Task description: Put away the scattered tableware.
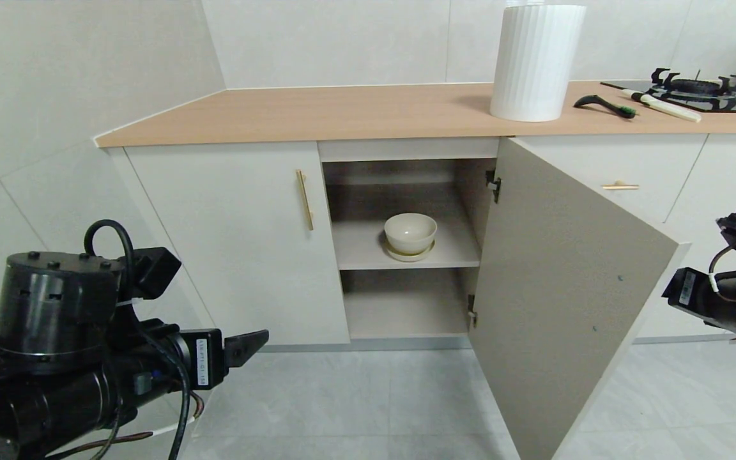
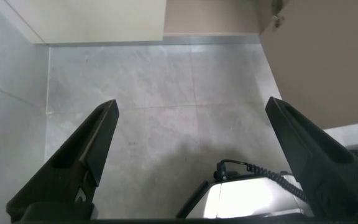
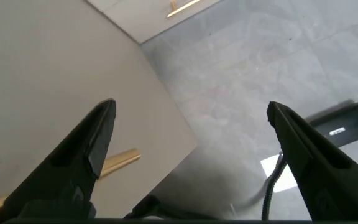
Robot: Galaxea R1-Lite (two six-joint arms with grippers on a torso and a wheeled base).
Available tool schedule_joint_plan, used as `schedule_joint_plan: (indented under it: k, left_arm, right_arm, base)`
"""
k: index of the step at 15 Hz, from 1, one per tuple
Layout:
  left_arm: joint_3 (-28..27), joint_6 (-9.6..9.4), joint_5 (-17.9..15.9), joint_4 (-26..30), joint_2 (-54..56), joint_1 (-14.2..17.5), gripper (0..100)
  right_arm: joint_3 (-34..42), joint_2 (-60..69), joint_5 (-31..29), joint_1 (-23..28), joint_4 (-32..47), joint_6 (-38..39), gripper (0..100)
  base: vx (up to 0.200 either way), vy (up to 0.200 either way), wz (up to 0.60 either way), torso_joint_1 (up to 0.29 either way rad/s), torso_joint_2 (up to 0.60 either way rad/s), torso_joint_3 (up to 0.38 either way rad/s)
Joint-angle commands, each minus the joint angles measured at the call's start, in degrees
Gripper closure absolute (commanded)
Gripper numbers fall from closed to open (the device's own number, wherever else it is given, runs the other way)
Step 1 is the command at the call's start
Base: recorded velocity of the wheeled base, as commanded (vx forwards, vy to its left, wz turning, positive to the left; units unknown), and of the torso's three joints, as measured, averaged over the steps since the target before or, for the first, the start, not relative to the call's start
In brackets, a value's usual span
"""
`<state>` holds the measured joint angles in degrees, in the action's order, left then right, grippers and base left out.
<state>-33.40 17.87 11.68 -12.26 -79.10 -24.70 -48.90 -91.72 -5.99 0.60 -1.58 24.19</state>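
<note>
Under the wooden countertop [image 1: 342,108], middle cabinet: door [image 1: 566,287] swung wide open toward the near right. Upper shelf [image 1: 368,252]: one cream bowl [image 1: 410,232], upright, seated on a small plate [image 1: 408,257] of like colour. Lower compartment: nothing discernible. Left neighbouring door, shut, with vertical brass handle [image 1: 305,199]. Countertop, right part: tall white ribbed canister [image 1: 536,61]; near it, further right, a dark-handled utensil [image 1: 604,105] and a cream-handled knife [image 1: 662,105], the latter touching the edge of a black gas hob [image 1: 700,89]. Left gripper [image 2: 191,155]: low at near left, over grey floor tiles [image 2: 166,93], fingers spread, holding nothing. Right gripper [image 3: 191,155]: near right, just beside the open door's outer face and its brass handle [image 3: 120,163], fingers spread, holding nothing.
</note>
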Motion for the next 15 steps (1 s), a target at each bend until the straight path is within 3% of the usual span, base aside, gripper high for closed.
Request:
schedule_joint_plan:
  k: [1,6,8,11,15]
  left_arm:
    - [0.0,0.06,0.01,-0.04,-0.08,0.0,0]
    - [0.0,0.06,-0.08,-0.04,0.27,0.0,0]
    - [0.0,0.06,-0.08,-0.04,-0.26,0.0,0]
    - [0.44,0.06,0.19,-0.13,-0.61,0.18,0]
    - [0.44,-0.03,0.71,-0.39,-0.44,0.18,0]
  right_arm:
    - [1.0,-0.83,0.1,-3.15,-0.26,0.86,0]
    - [-0.41,-5.4,0.54,-19.05,-0.7,2.27,0]
    - [-2.78,-11.29,0.45,-23.36,-4.66,1.57,0]
    - [-6.56,-19.11,0.18,-27.14,-13.01,1.48,0]
    - [-12.1,-25.0,-0.25,-27.32,-19.6,0.51,0]
  base:
    - [0.0,0.0,0.0,0.0,0.0,0.0]
    - [0.0,0.0,0.0,0.0,0.0,0.0]
    - [0.0,0.0,0.0,0.0,0.0,0.0]
    - [0.0,0.0,0.0,0.0,0.0,0.0]
    - [0.0,0.0,0.0,0.0,0.0,0.0]
